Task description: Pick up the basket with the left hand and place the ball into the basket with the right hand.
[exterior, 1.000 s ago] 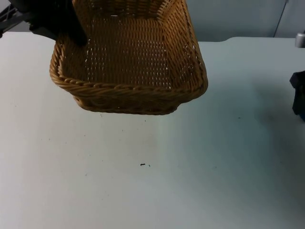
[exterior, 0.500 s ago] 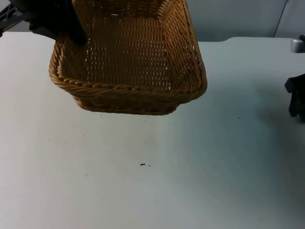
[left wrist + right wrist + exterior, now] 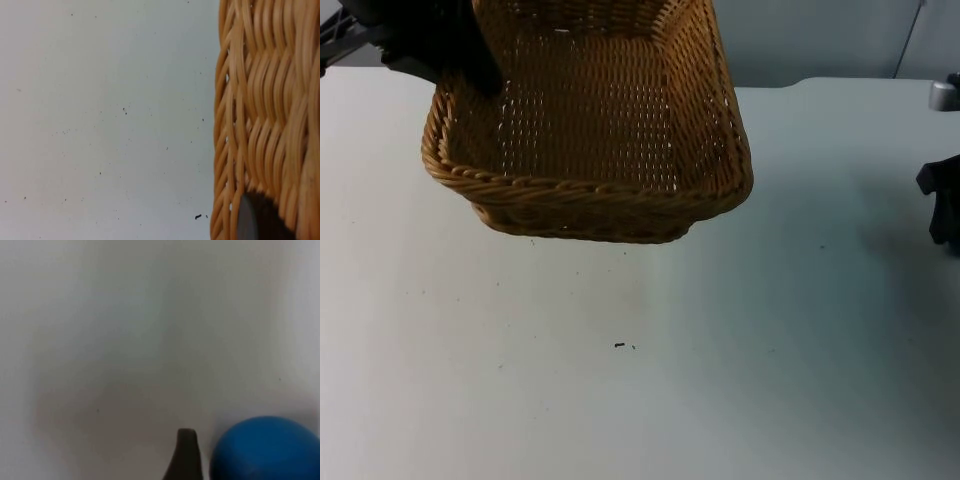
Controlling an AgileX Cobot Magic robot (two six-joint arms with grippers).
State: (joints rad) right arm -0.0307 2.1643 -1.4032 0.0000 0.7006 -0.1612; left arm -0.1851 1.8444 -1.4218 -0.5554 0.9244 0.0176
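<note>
The left gripper [image 3: 455, 60] is clamped on the far-left rim of the wicker basket [image 3: 590, 130], holding it up off the white table [image 3: 650, 380] in the upper left of the top view. The basket's long axis runs away from the camera, opening facing up. The right gripper [image 3: 942, 200] sits at the right edge; can't tell how wide it's open. In its wrist view, a blue ball [image 3: 267, 450] lies right beside a black fingertip [image 3: 186, 455].
</note>
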